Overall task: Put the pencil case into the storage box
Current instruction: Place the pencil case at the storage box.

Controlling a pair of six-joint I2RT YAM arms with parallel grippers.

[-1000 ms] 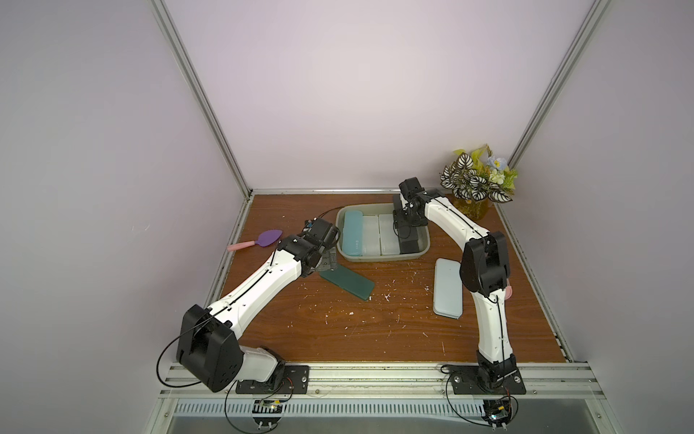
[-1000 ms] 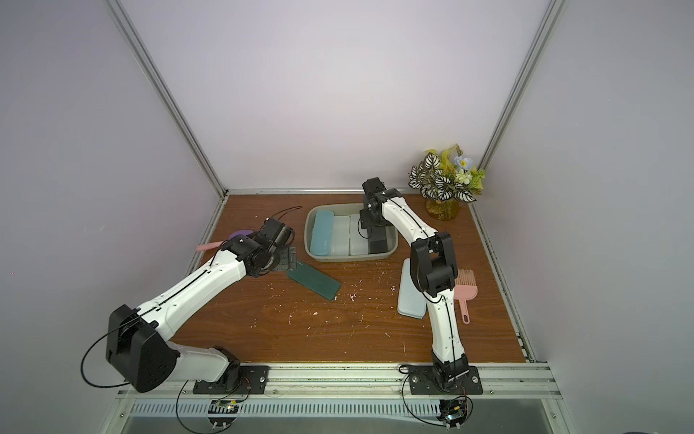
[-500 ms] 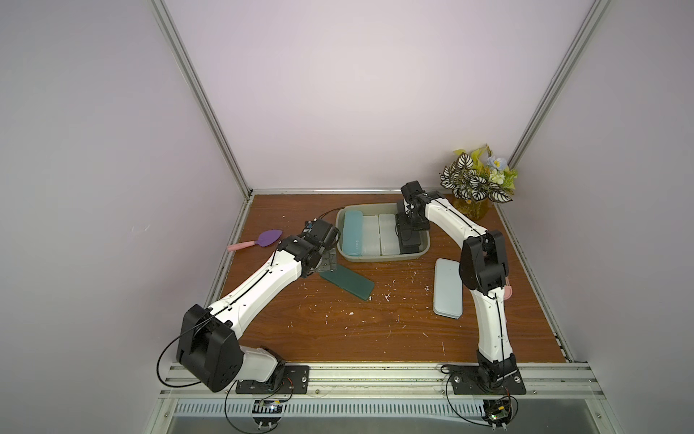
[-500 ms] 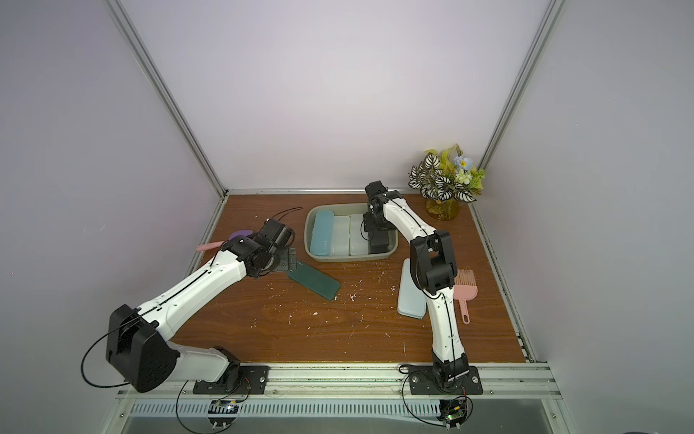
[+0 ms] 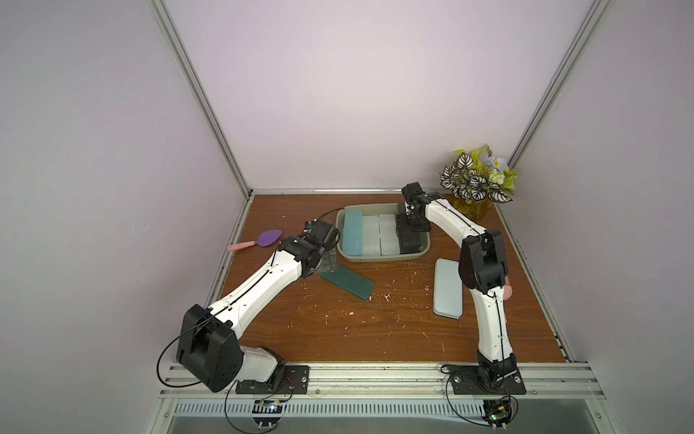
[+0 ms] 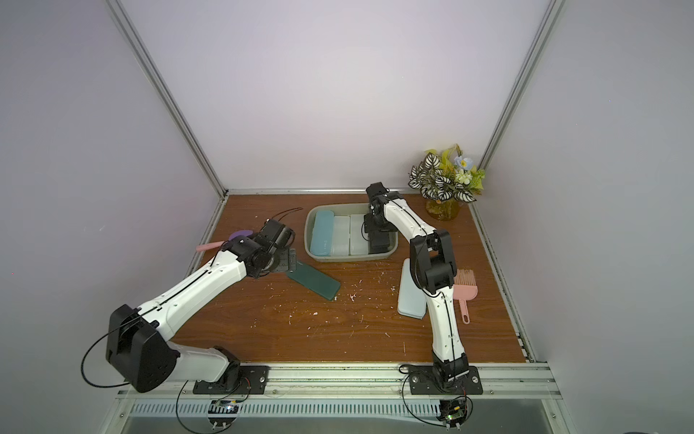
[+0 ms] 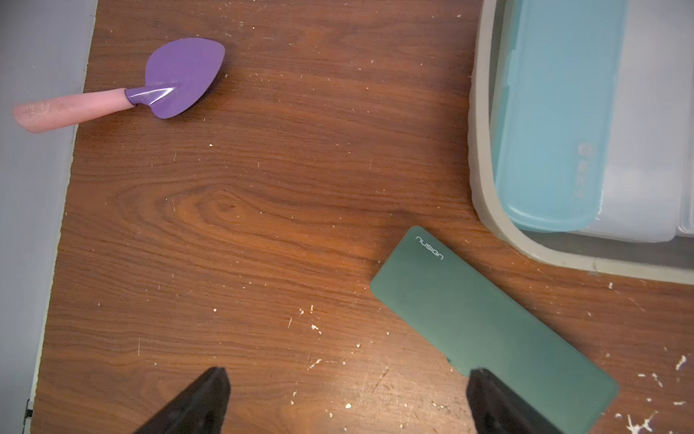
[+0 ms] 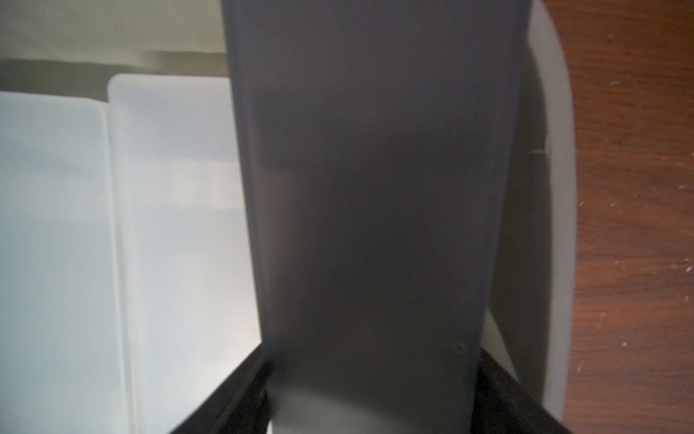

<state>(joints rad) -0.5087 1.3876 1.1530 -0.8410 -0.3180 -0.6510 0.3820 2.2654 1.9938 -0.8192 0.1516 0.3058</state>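
Left hand (image 7: 347, 375): jaws wide apart, empty, above the table (image 5: 375, 330), one finger over the edge of the dark green pencil case (image 7: 488, 330). Risk: closing from here likely catches only a corner, and the case pivots.

Right hand (image 8: 371, 375): jaws flank the dark pencil case (image 8: 375, 188) inside the storage box (image 5: 375, 258), beside its right wall. Whether the grip is tight cannot be told. Risk: released unlevel, the case may lodge against its neighbour.

Count: trowel (image 5: 263, 240), one; pencil cases, six (four boxed, two on the table); box, one; comb (image 6: 465, 287), one.

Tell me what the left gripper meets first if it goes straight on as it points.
Likely the dark green pencil case: one fingertip of the open left gripper is over its edge, the other over bare table.
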